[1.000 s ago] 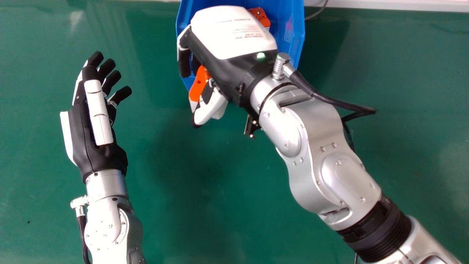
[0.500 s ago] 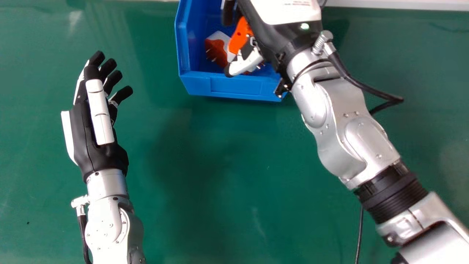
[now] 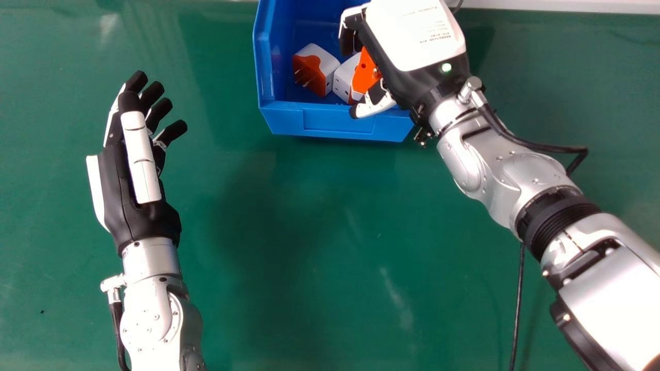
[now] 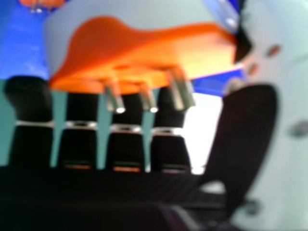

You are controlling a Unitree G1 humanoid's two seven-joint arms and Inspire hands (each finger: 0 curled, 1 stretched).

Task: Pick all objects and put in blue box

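My right hand is over the right part of the blue box, its thumb and fingers closed around an orange and white plug adapter. In the right hand view the adapter sits between the fingers and thumb of my hand, metal prongs toward the fingers. Two more adapters lie in the box: one on its side, and a white one partly hidden behind the held one. My left hand rests idle at the left, fingers relaxed.
Green table surface stretches in front of the box and between the arms. A white edge strip runs along the back. A black cable hangs beside the right forearm.
My right hand has moved to the right across the box with the adapter, uncovering the box's interior and its front wall. The left hand has stayed where it was.
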